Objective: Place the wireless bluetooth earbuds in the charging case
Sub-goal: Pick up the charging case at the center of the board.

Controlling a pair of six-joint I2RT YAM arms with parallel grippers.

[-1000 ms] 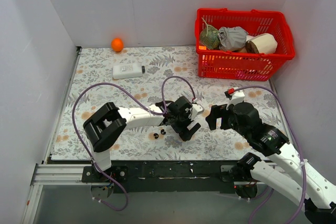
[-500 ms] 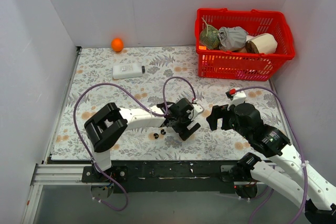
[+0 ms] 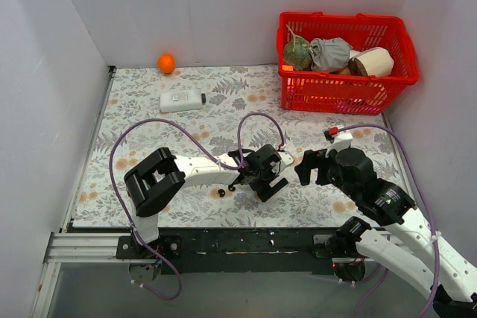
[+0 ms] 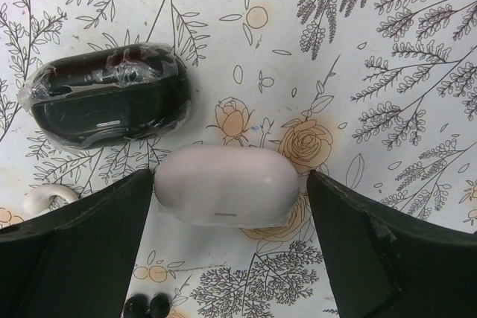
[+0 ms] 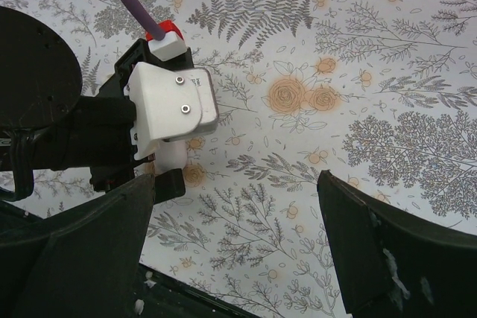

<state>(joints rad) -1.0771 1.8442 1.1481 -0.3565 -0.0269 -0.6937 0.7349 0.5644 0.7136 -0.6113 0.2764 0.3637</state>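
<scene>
1. The left gripper (image 4: 231, 176) is spread wide, with the pale oval case (image 4: 223, 188) framed between its fingers. It's probably being lined up for a grab, though actual contact can't be confirmed.
2. The earbuds (image 4: 147, 304), two tiny black ones, are seen on the worktop (image 4: 358, 50) at 7 o'clock of that case.
3. A black film-wrapped case (image 4: 104, 106) is parked at 10 o'clock. Which one is the charging case can't be told.
4. The right gripper (image 5: 237, 184) is held open and empty at 3 o'clock, likely on standby.

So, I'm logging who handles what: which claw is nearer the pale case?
Left. The left claw straddles the pale case, one finger on each side; the right claw sits off to its right, apart.
</scene>
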